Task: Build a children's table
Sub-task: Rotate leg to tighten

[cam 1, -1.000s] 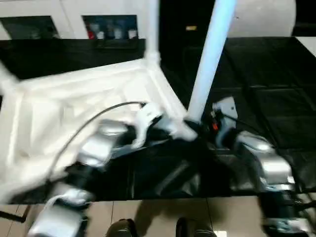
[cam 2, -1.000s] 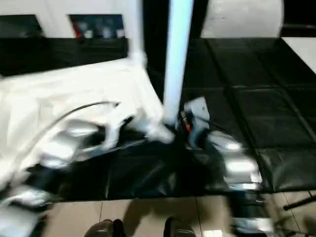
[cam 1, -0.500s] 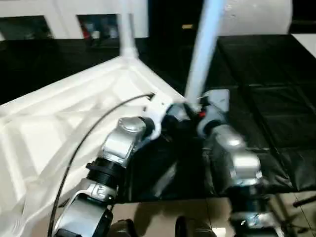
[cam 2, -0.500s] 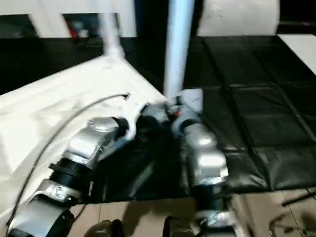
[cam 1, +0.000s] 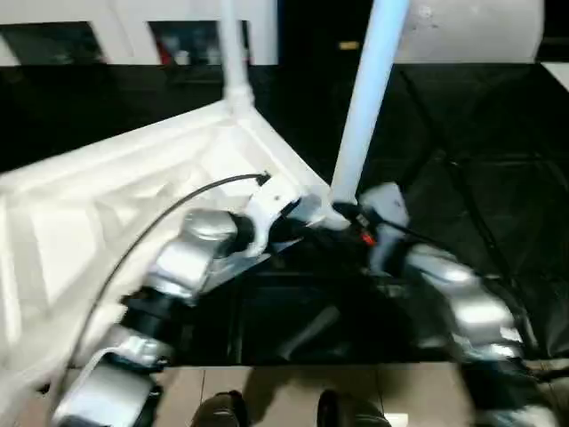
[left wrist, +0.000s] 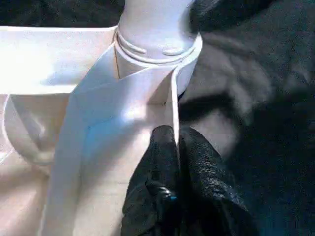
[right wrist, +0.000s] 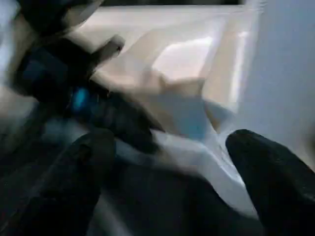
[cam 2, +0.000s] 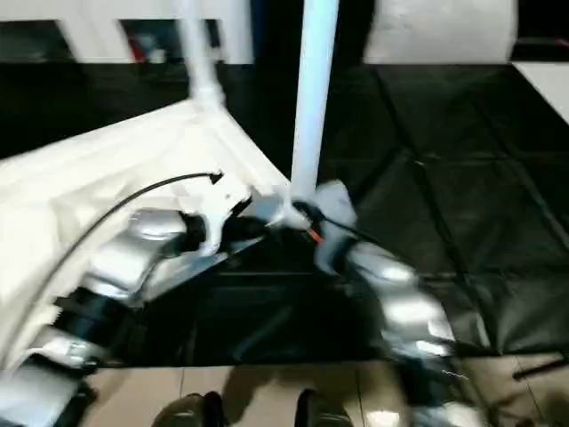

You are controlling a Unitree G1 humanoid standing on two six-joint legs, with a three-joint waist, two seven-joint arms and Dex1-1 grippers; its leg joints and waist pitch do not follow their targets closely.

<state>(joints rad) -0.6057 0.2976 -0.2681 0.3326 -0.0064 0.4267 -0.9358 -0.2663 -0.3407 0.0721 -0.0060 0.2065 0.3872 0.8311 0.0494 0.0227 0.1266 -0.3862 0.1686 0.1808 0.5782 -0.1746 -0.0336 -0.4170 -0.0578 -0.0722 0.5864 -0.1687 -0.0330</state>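
Observation:
The children's table top lies upside down on the black mat, ribbed underside up. Three white legs stand in its corner sockets: two far ones and a near one. My left gripper is shut on the top's thin rim wall, just beside the near leg's socket; its black fingers pinch the wall from both sides. My right gripper stands open at the foot of the near leg, fingers wide apart and holding nothing.
Black padded mats cover the work table to the right and behind. A white cabinet with glass-fronted compartments stands at the back. A tiled floor strip and two shoe tips lie at the near edge.
My right gripper has spread its fingers wide at the near leg's foot, and its forearm has swung out to the right. The left gripper keeps its hold on the rim. The camera has shifted.

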